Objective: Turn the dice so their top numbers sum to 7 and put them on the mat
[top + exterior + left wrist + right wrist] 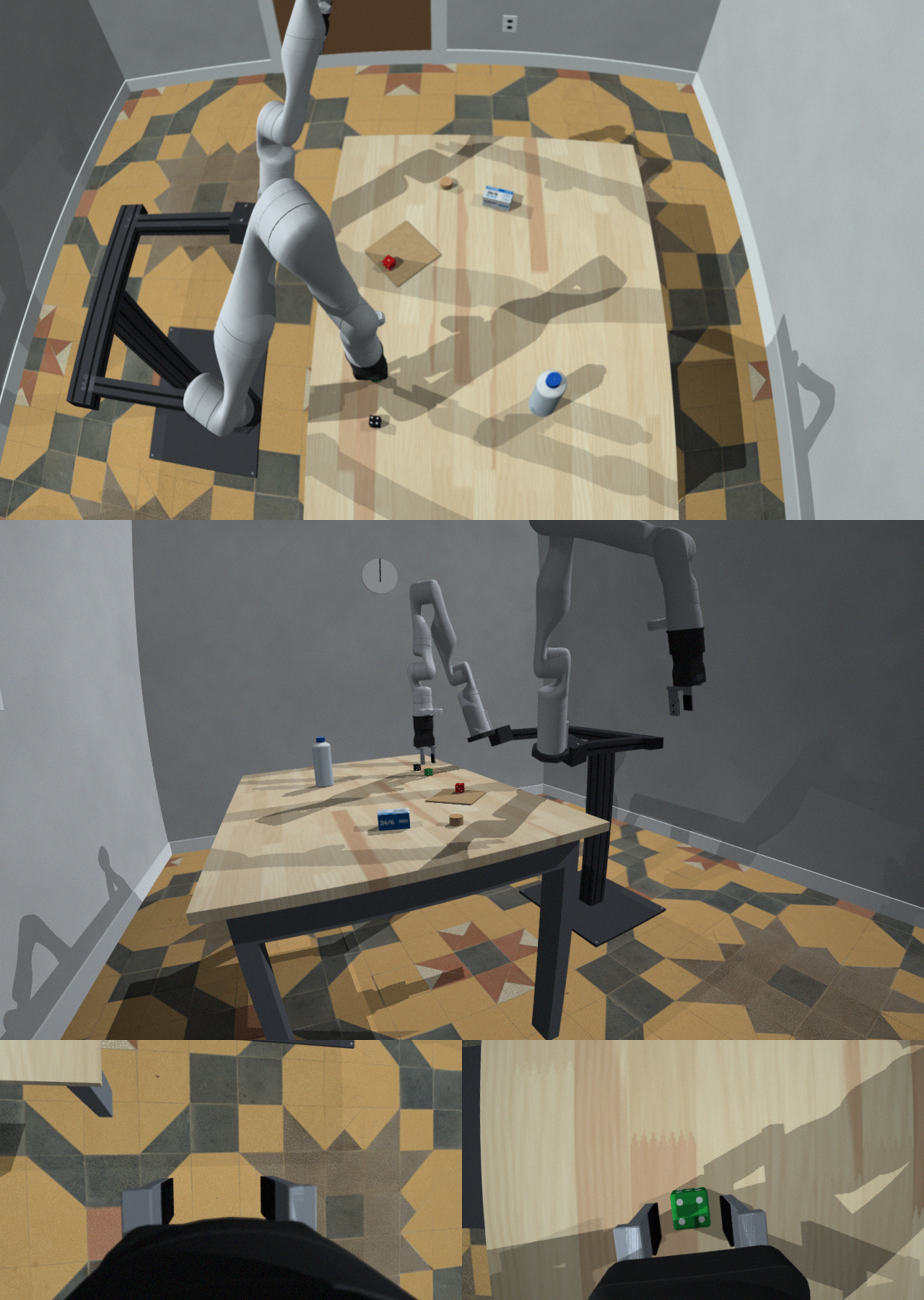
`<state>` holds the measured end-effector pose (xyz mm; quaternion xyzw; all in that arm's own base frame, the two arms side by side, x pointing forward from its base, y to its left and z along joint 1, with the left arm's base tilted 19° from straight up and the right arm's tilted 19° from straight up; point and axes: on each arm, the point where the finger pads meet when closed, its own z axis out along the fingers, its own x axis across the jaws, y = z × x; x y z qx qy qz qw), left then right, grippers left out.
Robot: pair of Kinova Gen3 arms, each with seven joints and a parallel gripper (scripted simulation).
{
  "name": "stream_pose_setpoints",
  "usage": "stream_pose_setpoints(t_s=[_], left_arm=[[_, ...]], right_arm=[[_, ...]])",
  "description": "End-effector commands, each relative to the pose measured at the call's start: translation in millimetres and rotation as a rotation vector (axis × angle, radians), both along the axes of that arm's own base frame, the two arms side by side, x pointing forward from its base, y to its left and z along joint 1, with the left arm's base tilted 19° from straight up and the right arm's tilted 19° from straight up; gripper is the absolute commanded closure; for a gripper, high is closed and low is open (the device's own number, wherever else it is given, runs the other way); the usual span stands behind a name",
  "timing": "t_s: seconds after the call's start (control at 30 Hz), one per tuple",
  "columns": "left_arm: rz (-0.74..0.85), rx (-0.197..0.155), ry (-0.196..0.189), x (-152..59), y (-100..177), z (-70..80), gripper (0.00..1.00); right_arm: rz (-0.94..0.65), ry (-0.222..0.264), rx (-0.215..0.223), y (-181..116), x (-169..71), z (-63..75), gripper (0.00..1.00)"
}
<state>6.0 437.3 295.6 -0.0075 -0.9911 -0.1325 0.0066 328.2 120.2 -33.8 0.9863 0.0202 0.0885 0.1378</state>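
Note:
The green die [428, 772] [690, 1209] lies flat on the table, four pips on top. My right gripper [427, 760] [690, 1217] is open above it, the die centred between the fingers in the right wrist view. The arm almost hides that die in the top view. The black die [375, 421] [416, 767] lies flat nearby, apparently four pips on top. The red die [388, 261] [459, 787] sits on the brown mat [413, 248] [445, 798], near its edge; its top seems to show one pip. My left gripper [681, 703] [217, 1195] is open and empty, off the table.
A white bottle with a blue cap [546, 394] [322, 764] stands on the table. A blue-and-white box [497, 198] [393, 819] and a small wooden disc [446, 183] [455, 820] lie beyond the mat in the top view.

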Motion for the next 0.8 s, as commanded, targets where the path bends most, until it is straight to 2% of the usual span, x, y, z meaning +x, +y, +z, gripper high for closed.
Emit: stream_pose_setpoints(t_s=[0.0,0.37,0.77], left_arm=[[0.0,0.002,0.0,-0.2,0.2,0.7,0.0],[0.0,0.002,0.0,-0.2,0.2,0.7,0.0],[0.0,0.002,0.0,-0.2,0.2,0.7,0.0]], right_arm=[[0.0,-0.001,0.001,0.0,0.6,-1.3,0.21],[0.0,-0.001,0.001,-2.3,2.2,-9.6,0.21],[0.0,-0.001,0.001,-2.7,2.4,-11.0,0.21]])
